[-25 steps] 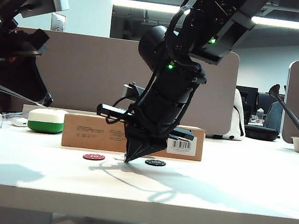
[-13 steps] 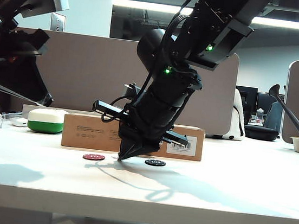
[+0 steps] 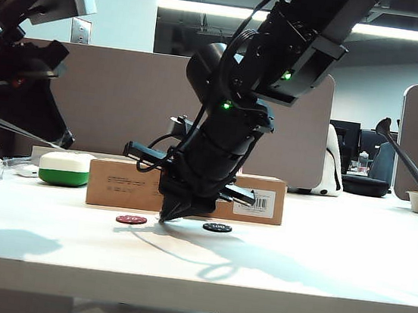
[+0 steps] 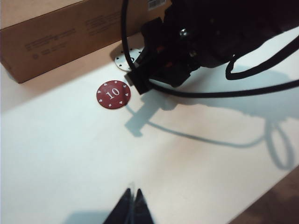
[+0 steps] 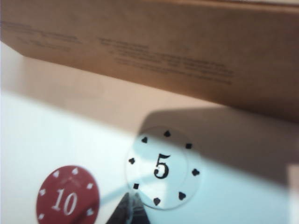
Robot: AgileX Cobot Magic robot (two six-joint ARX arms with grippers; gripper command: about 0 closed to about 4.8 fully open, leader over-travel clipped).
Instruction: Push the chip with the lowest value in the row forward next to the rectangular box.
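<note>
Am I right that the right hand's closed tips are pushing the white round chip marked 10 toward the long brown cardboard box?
Not quite: the right wrist view shows the white round chip is marked 5; 10 is on the dark red chip. The right hand, tips closed, is at its edge, and the long brown cardboard box lies beyond.

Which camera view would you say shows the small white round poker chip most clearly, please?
The right wrist view: the small white round poker chip is in the lower middle of the frame, its 5 readable, just ahead of the shut right gripper. The left wrist view shows only its edge behind the arm. The exterior view hides it.
</note>
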